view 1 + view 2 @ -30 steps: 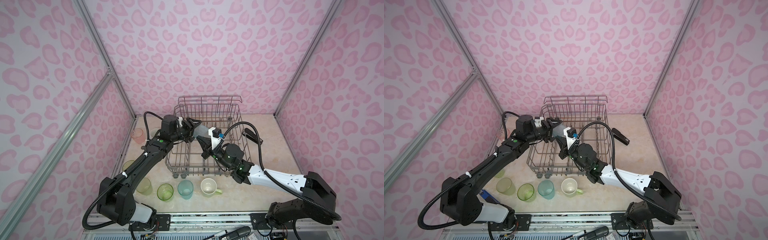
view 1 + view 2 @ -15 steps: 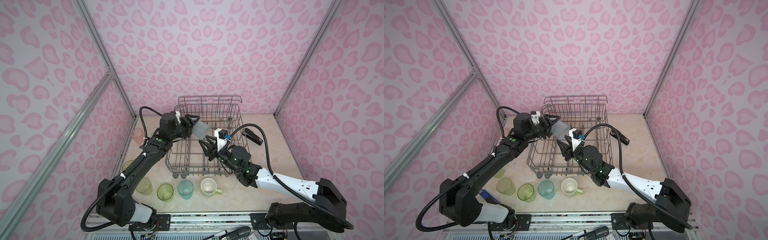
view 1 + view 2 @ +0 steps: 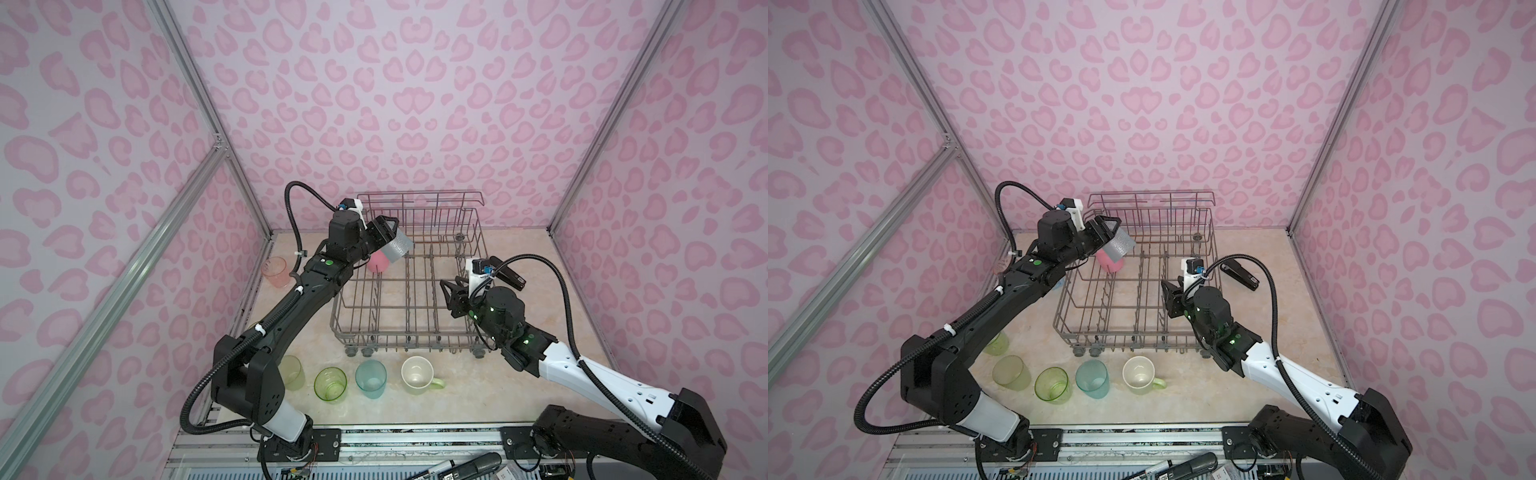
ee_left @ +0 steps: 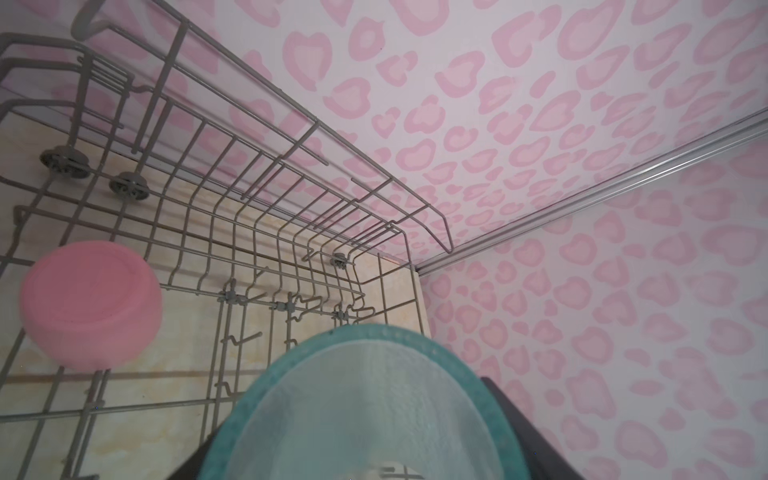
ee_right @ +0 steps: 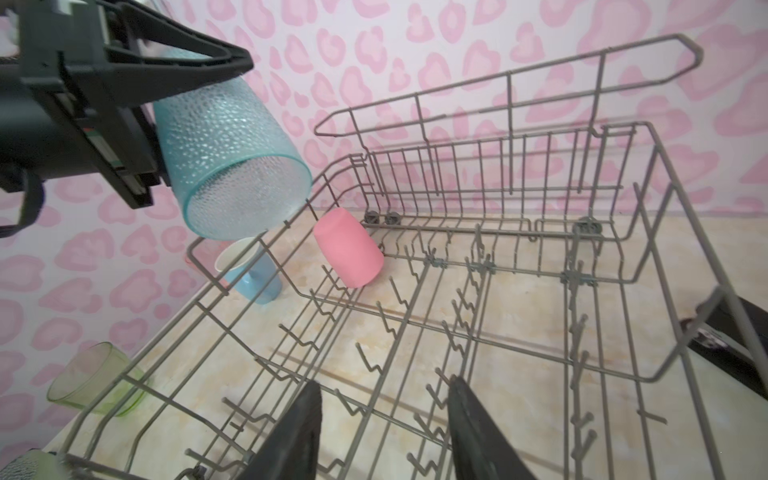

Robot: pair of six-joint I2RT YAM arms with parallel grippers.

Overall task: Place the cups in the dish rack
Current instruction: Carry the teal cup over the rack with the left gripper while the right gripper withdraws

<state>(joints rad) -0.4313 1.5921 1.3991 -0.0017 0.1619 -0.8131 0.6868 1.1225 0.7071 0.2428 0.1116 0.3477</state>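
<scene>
My left gripper (image 3: 390, 236) is shut on a teal textured tumbler (image 3: 398, 250), tilted mouth-down over the back left corner of the grey wire dish rack (image 3: 409, 316). A pink cup (image 3: 377, 262) stands upside down in that corner, just below the tumbler (image 5: 232, 166). In the left wrist view the tumbler (image 4: 365, 415) fills the foreground with the pink cup (image 4: 91, 303) beyond it. My right gripper (image 5: 384, 384) hangs open and empty above the rack's right front part (image 3: 1170, 296). Several more cups stand outside the rack.
Along the front stand a yellow-green tumbler (image 3: 291, 372), a green tumbler (image 3: 330, 384), a teal tumbler (image 3: 371, 378) and a light-green mug (image 3: 417, 375). A salmon tumbler (image 3: 276, 272) and a light-blue mug (image 5: 249, 270) stand left of the rack. A black stapler (image 3: 507, 277) lies right of it.
My right gripper opened, let go of the teal tumbler and drew back to the right. My left gripper carried the tumbler toward the rack's back left corner.
</scene>
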